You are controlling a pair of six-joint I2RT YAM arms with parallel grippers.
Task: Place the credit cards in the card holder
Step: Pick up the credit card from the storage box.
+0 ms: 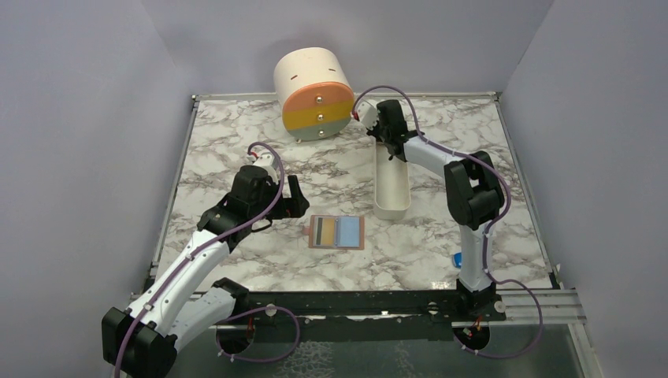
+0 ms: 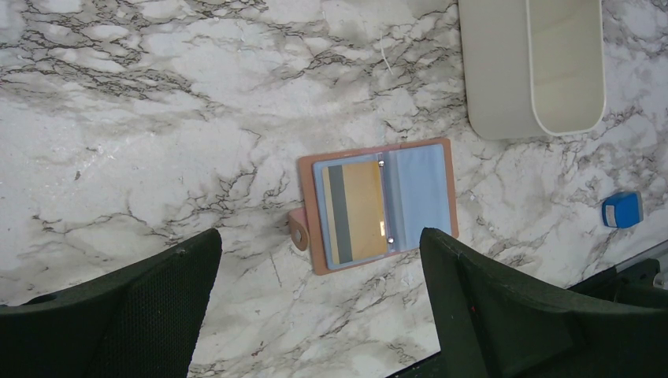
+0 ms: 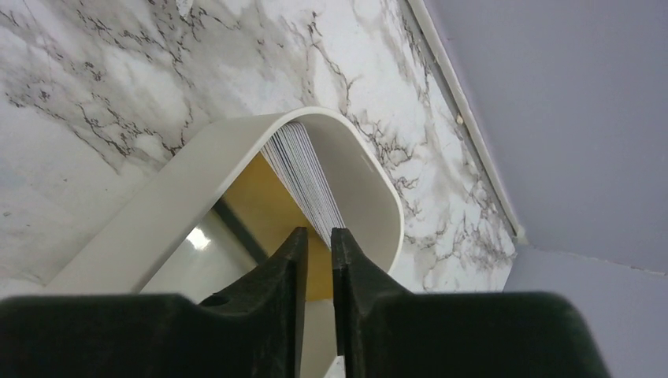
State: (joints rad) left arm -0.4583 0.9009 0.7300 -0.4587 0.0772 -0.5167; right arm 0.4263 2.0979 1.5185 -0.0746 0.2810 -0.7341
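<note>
The card holder (image 1: 337, 232) lies open and flat mid-table, also under my left wrist camera (image 2: 421, 189). A tan credit card (image 2: 356, 211) with a grey stripe sits in its left pocket. My left gripper (image 1: 283, 201) (image 2: 319, 268) hovers just left of the holder, open, with nothing between its fingers. A stack of credit cards (image 3: 303, 173) stands on edge at the far end of the white tray (image 3: 157, 213), fronted by a tan one (image 3: 260, 205). My right gripper (image 1: 386, 142) (image 3: 319, 236) reaches down at that stack, jaws a narrow gap apart. Whether a card is pinched does not show.
The long white tray (image 1: 391, 189) (image 2: 496, 71) runs front to back, right of centre. A cream drum with orange, yellow and green drawer fronts (image 1: 315, 94) stands at the back. A small blue block (image 1: 456, 258) (image 2: 622, 210) lies near the right arm's base.
</note>
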